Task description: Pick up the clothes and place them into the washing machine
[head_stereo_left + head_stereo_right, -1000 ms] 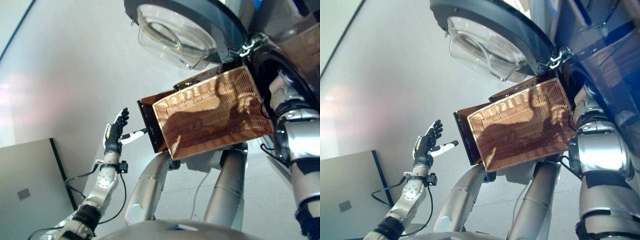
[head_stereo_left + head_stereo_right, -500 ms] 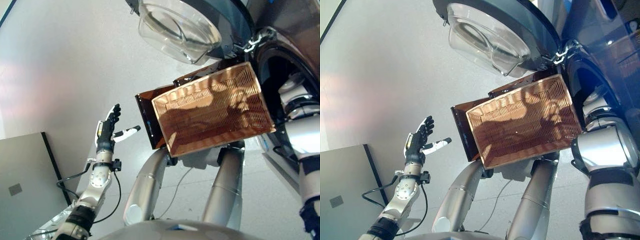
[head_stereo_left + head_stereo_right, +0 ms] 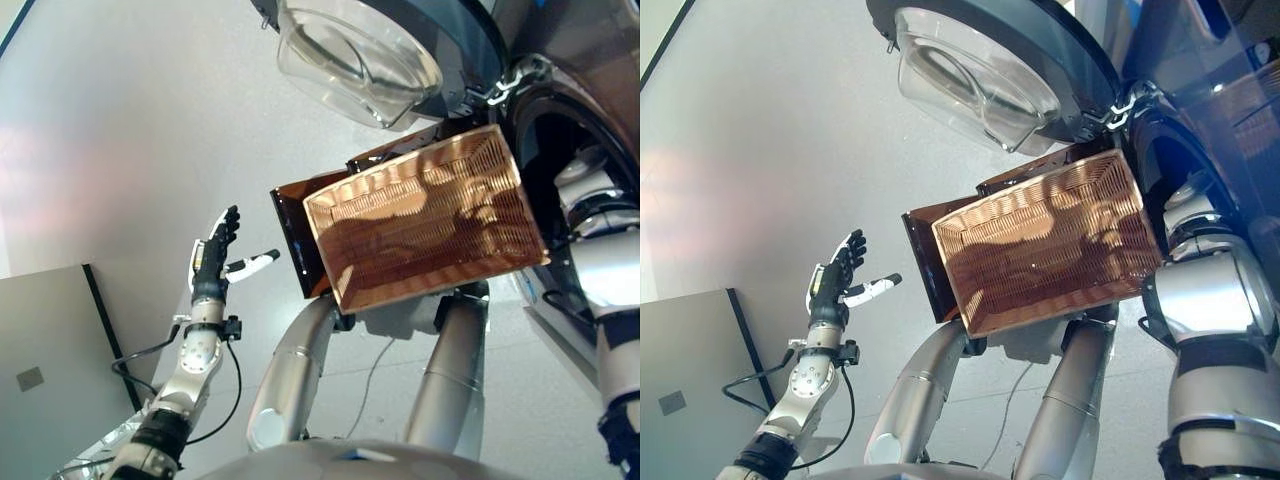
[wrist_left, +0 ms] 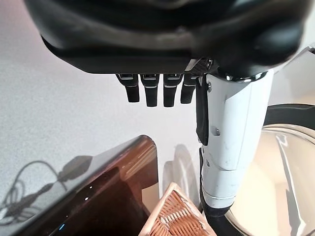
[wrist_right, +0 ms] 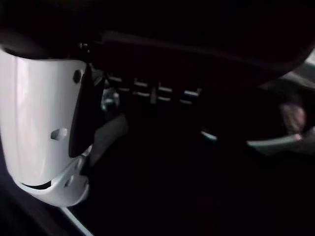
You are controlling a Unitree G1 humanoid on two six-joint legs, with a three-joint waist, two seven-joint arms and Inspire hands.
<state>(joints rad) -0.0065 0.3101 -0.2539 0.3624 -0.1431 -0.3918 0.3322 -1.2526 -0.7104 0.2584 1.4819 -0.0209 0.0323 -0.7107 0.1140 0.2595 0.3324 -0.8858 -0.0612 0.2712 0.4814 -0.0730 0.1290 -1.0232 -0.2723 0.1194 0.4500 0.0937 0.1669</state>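
No clothes are seen in the basket (image 3: pixel 425 225) at centre, the left hand (image 3: pixel 212 260) is spread empty, and the right hand (image 5: pixel 44 132), inside the dark drum (image 3: pixel 560 140), perhaps releases them, fingers spread.

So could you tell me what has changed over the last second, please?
Mostly the right hand turned. The left hand hangs open beside the wicker basket as before; the basket remains empty and the washing machine door open. The right arm stays inside the drum.

Basket (image 3: pixel 425 225) sits before washing machine (image 3: pixel 580 90) (door (image 3: pixel 370 50) above).
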